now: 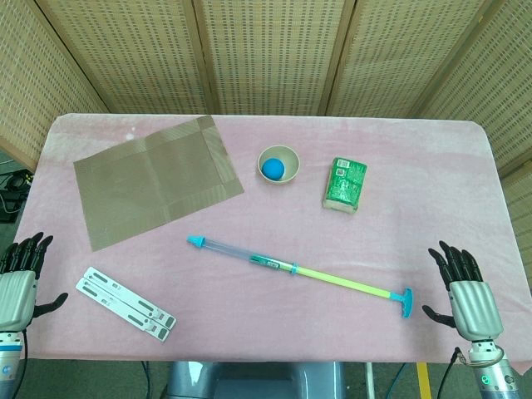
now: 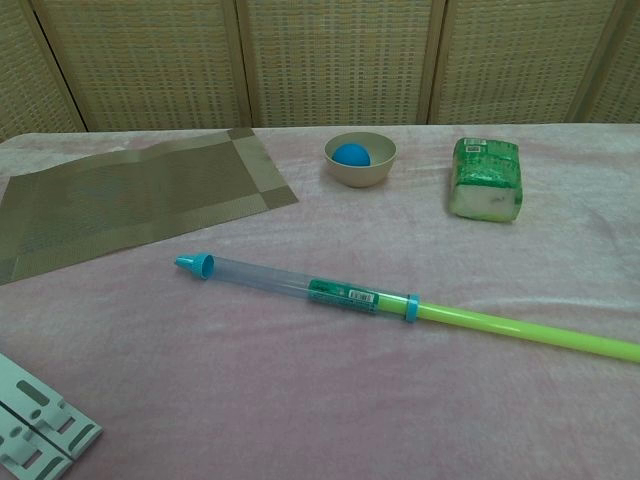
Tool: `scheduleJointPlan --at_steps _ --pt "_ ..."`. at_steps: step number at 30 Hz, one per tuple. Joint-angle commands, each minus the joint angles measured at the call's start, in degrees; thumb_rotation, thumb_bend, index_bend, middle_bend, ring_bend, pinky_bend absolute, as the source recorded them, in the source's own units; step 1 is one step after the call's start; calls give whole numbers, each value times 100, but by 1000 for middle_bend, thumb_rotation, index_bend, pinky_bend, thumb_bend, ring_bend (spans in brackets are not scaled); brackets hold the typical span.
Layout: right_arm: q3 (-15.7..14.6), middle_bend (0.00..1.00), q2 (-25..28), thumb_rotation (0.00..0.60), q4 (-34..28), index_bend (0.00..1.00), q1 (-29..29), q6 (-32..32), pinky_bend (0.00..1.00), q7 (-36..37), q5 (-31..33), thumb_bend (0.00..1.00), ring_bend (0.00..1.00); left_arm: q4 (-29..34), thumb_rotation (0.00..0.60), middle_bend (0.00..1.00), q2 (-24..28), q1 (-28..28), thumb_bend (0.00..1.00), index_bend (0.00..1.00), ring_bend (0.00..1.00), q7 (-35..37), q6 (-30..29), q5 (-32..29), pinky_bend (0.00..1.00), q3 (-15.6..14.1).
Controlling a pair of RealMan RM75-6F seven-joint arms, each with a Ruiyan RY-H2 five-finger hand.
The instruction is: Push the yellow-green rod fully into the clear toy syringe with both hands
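The clear toy syringe [image 1: 245, 253] [image 2: 300, 283] lies on the pink cloth, its teal tip pointing up-left. The yellow-green rod [image 1: 341, 283] [image 2: 525, 331] sticks far out of its right end and finishes in a teal T-handle [image 1: 405, 302]. My left hand [image 1: 18, 283] hovers at the table's near left corner, fingers spread, holding nothing. My right hand [image 1: 465, 295] hovers at the near right corner, just right of the T-handle, also spread and holding nothing. Neither hand touches the syringe. The chest view shows no hand.
A brown woven placemat [image 1: 154, 179] [image 2: 120, 195] lies at the back left. A beige bowl [image 1: 278, 165] [image 2: 361, 160] holds a blue ball. A green packet [image 1: 345, 184] [image 2: 486, 178] lies right of it. A white slotted strip [image 1: 125, 302] [image 2: 35, 430] lies near the front left.
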State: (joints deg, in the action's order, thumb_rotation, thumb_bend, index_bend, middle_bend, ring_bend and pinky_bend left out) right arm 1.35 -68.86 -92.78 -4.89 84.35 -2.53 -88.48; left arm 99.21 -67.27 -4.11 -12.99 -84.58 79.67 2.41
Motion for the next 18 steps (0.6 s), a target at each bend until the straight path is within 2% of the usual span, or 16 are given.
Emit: scheduleJointPlan --at_steps 1,16,18 --pt "2 0 2 600 -3 105 -1 -5 0 -2 3 157 0 0 600 0 4 1 157 0 0 6 1 0 0 2" --pt "30 1 36 600 -106 109 -1 -27 1 -31 39 157 0 -17 600 0 27 6 157 0 0 42 10 19 0 5" --pt "41 33 29 600 -119 135 1 -27 40 -53 60 157 9 -21 600 0 27 9 157 0 0 45 6 23 0 4"
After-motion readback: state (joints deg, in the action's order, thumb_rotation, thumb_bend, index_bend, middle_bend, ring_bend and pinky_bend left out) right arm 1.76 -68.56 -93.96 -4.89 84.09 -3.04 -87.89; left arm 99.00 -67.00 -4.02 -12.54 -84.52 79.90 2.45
